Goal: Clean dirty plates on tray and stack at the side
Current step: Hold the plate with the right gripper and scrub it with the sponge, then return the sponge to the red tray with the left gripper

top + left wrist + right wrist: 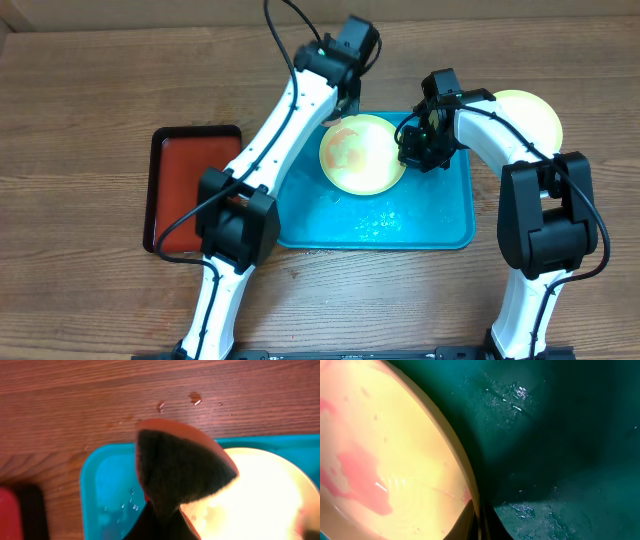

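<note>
**Smeared plate pinched at its rim, sponge held above the tray corner**

A pale yellow-green round plastic plate (362,153) lies inside the large turquoise-blue rectangular plastic tray (400,225), towards its far edge. A red smear (357,477) spreads across the plate's face. The tray floor beside the plate is wet, with beads of water (517,395) glinting on it.

The right claw (420,147) sits at the plate's right edge. In the right wrist view its two fingers are closed to a narrow slit on the plate's rim (479,519), one on each side of the lip. The pictures do not show whether the plate is lifted off the tray floor.

The left claw (345,108) is over the tray's far left corner, just beside the plate's upper left edge. It is clamped on a wedge-shaped sponge with a dark green scouring face and an orange back (180,467); the sponge juts out ahead of the fingers. Whether the sponge touches the plate cannot be told.

A second pale yellow-green plate (535,112) rests on the wooden counter (90,90) just beyond the tray's far right corner, partly hidden by the right arm. A smaller red tray with a black rim (185,170) lies on the counter left of the turquoise one. A few water drops (195,397) dot the wood beyond the tray.
</note>
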`<state>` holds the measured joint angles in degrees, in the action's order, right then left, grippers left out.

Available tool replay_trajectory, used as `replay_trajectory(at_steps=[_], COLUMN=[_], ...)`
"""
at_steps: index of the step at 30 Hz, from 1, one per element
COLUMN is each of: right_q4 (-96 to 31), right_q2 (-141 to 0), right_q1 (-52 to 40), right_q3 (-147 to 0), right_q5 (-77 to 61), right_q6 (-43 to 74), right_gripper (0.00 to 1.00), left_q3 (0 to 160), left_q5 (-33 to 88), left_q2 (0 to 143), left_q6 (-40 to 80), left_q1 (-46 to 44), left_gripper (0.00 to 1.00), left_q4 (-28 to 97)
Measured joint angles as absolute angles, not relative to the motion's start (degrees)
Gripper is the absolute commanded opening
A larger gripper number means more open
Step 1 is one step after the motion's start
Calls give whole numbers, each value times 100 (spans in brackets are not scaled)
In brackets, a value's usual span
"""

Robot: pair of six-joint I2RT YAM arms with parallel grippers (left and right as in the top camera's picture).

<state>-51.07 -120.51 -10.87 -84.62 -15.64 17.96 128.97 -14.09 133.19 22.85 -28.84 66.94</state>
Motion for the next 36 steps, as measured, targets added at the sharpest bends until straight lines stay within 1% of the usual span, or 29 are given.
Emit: replay_trajectory(at_steps=[4,9,14,17,24,36], right_q4=[-5105,-5103,-5085,-5048,-5035,-5041], right_q2=[-12051,-12051,-12051,-12051,-12051,-12051], right_q1=[-1087,-1087,-1090,-1090,-1087,-1087], right_q3=[-8462,-8462,-8462,-8462,-8462,-8462], right_q5=[-1544,-1520,-1505,-1485,-1474,-1472], right_q6=[1796,1796,1796,1791,1789,1789], right_gripper=[4,4,4,4,4,4], left_q3=[13465,13635,13633,13535,12661,12140], left_q5=[-1262,-1229,-1243,-1179,-1100,-1135], left_q2=[13319,13319,13319,13319,13321,13321], left_q6=[2606,3048,3365,3402,3420,3247], left_q1=[-2617,-1660,-565,-198,-152,-73], left_gripper=[4,4,4,4,4,5], left_q4=[7839,8971,9629,9649,9668,9662])
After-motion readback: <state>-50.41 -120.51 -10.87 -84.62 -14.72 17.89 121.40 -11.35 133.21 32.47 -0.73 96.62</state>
